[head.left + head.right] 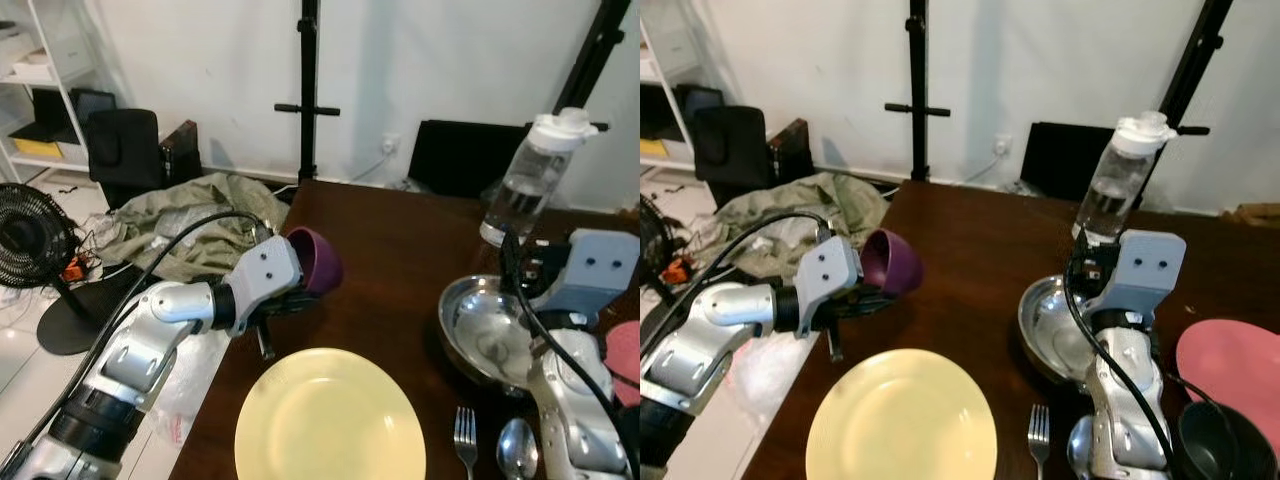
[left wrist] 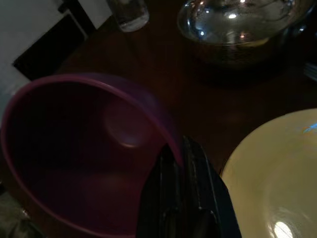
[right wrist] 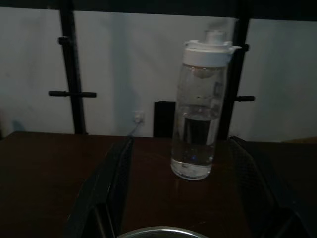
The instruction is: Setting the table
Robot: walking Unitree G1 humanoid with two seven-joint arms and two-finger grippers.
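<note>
My left gripper (image 1: 296,278) is shut on the rim of a purple bowl (image 1: 316,258), holding it tilted above the left edge of the dark wooden table (image 1: 400,235). The left wrist view shows the black fingers (image 2: 184,171) pinching the bowl's rim (image 2: 89,148). A yellow plate (image 1: 330,418) lies at the table's front, with a fork (image 1: 465,436) and a spoon (image 1: 517,449) to its right. My right gripper (image 3: 179,142) stands open over a steel bowl (image 1: 478,328), facing a clear water bottle (image 3: 200,109).
A pink plate (image 1: 1232,365) and a black bowl (image 1: 1222,442) sit at the table's right front. Off the left edge are a heap of olive cloth (image 1: 185,225), a floor fan (image 1: 32,240), a black chair (image 1: 125,150) and shelves (image 1: 40,90). A black stand (image 1: 308,90) rises behind the table.
</note>
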